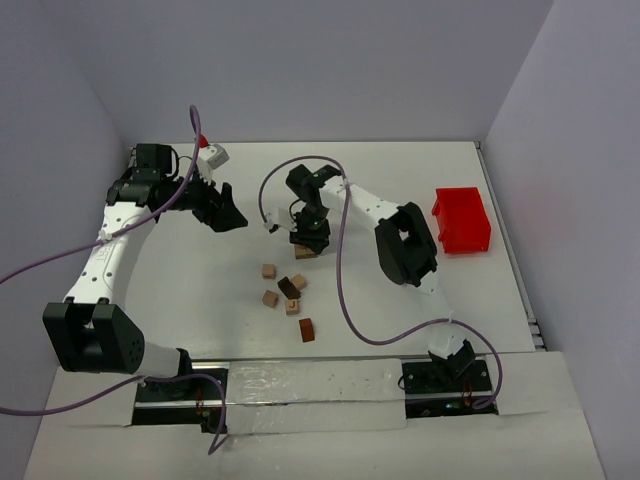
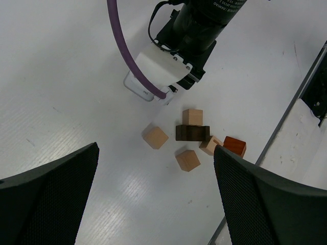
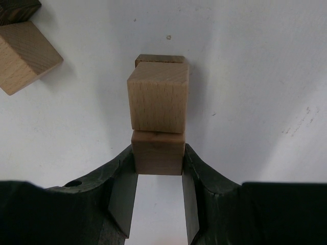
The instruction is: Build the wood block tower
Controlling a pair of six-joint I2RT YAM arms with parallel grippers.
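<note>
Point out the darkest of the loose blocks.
The dark brown block mid-cluster; the others are light tan cubes, bar one reddish-brown block at the edge.

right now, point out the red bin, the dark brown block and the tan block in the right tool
red bin (image 1: 463, 243): top external view, its near wall
dark brown block (image 2: 192, 133): left wrist view, middle of its visible face
gripped tan block (image 3: 158, 152): right wrist view, middle of its facing side
</note>
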